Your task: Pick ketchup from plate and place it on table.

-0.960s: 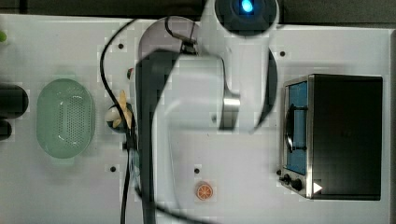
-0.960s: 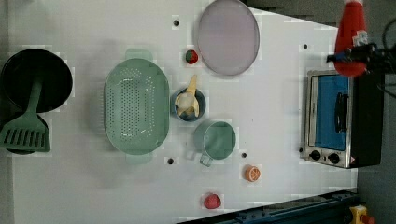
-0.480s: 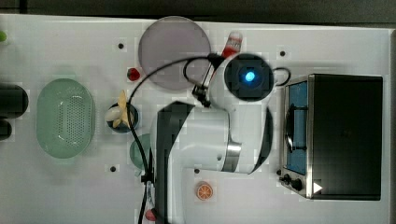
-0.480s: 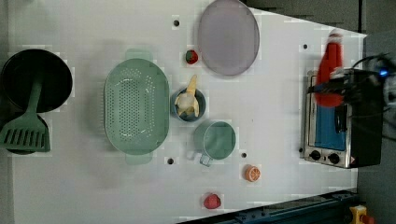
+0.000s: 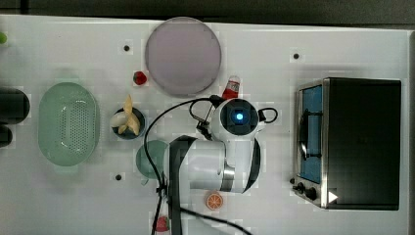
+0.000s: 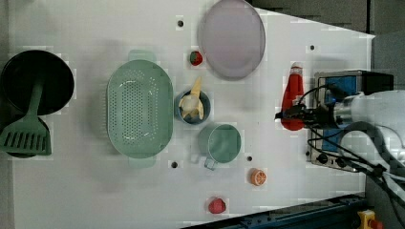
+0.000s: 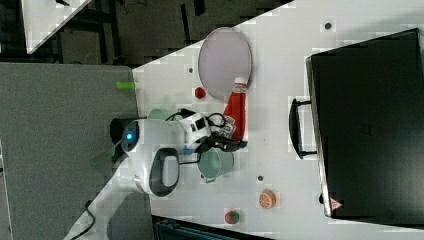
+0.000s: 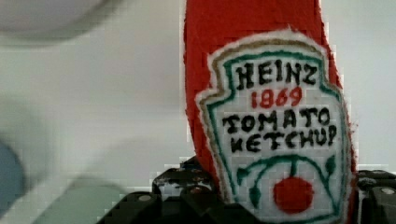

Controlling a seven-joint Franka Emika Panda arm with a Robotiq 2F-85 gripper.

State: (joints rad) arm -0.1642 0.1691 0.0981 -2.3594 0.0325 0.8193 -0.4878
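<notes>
The ketchup, a slim red bottle with a white cap, is in my gripper, which is shut on its lower body. It sits over the white table, just off the rim of the lilac plate and beside the oven. In the left view the ketchup is between the plate and the oven. The wrist view has the ketchup's label up close, with dark fingers low at either side. I cannot tell whether it touches the table. Nothing lies on the plate.
A black toaster oven stands at the top view's right. A mint basket, a bowl of banana pieces and a green cup lie at the top view's left. An orange slice and a strawberry are loose on the table.
The arm has swung away from over the plate, carrying the ketchup. In the left view the bottle has come down and leftward from the upper right corner to beside the oven.
</notes>
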